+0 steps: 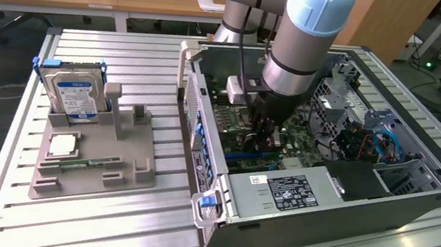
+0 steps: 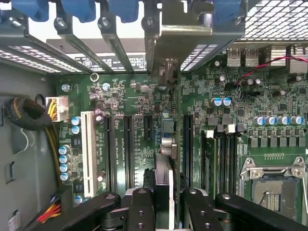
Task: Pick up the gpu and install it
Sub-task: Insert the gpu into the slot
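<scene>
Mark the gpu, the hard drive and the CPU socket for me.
gpu (image 2: 169,139): wrist view, components on its edge-on card.
hard drive (image 1: 75,97): exterior view, blue-white label.
CPU socket (image 2: 274,188): wrist view, dark centre inside the metal frame.

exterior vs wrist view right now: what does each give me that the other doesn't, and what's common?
Exterior: the arm reaching down into the open computer case, the power supply, and beside the case a gray fixture with the hard drive standing upright and a memory stick set on its long edge.
Wrist: the gpu held edge-on in the gripper, the white slot, the CPU socket.
Both: the gripper low inside the case, over the green motherboard.
</scene>
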Tool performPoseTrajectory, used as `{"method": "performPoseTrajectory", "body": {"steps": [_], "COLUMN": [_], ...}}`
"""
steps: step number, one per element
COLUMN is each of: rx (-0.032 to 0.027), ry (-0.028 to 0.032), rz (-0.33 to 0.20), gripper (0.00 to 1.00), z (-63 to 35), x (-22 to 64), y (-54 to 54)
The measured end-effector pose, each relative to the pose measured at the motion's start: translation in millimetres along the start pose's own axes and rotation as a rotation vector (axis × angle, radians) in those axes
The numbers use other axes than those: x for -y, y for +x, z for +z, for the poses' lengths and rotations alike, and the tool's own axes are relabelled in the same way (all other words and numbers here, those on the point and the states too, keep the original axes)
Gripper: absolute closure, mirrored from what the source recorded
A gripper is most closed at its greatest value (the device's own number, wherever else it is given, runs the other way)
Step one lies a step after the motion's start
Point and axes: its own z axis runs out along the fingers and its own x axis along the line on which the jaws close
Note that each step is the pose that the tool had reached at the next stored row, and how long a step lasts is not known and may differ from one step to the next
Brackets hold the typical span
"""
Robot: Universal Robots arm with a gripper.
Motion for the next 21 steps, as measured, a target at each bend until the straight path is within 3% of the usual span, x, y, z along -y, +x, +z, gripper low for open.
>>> {"method": "performPoseTrajectory", "body": {"steps": [10, 21], "rx": [0.0000, 0.0005], "ry": [0.0001, 0.0002], "rz": [0.001, 0.002], "gripper": [0.73, 0.73], "z": [6.5, 6.9], "x": [-3.4, -3.6], "y": [-2.9, -3.0]}}
